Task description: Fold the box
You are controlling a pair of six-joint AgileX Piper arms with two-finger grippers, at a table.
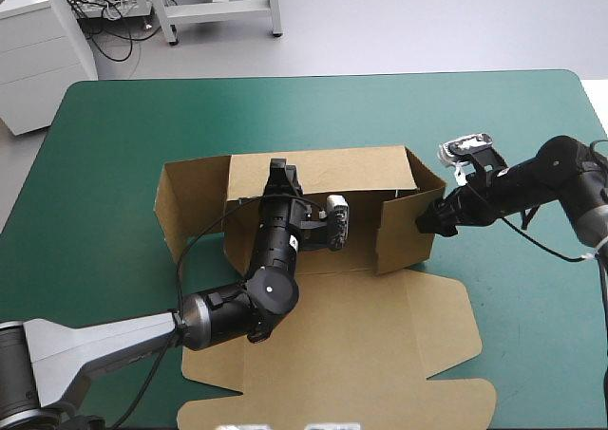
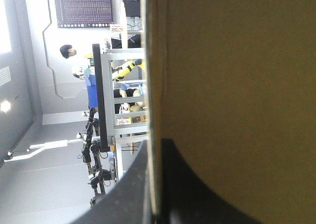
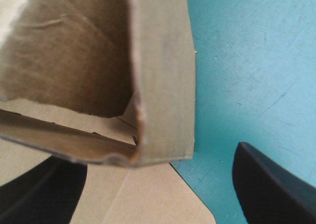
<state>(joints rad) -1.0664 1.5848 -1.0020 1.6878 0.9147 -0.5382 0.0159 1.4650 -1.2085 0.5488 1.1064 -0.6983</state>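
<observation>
The brown box point(image 1: 370, 345) lies mid-table with its lid flat toward the near edge. Its back wall point(image 1: 332, 169) and right wall point(image 1: 404, 233) stand upright, and a left flap point(image 1: 190, 202) stands splayed outward. My left gripper point(image 1: 279, 176) reaches from inside the box to the back wall's top edge. In the left wrist view the board point(image 2: 232, 75) runs between the black fingers point(image 2: 126, 194) of that gripper point(image 2: 155, 142), which is shut on it. My right gripper point(image 1: 426, 221) is at the right wall's outer side, open. The wall's corner point(image 3: 163, 85) stands between its fingers point(image 3: 276, 184).
The teal-green cover point(image 1: 114, 145) shows all around the box, with wide room at the left and far side. More of it lies beside the right wall point(image 3: 247, 61). A white cabinet point(image 1: 38, 50) stands beyond the far left corner.
</observation>
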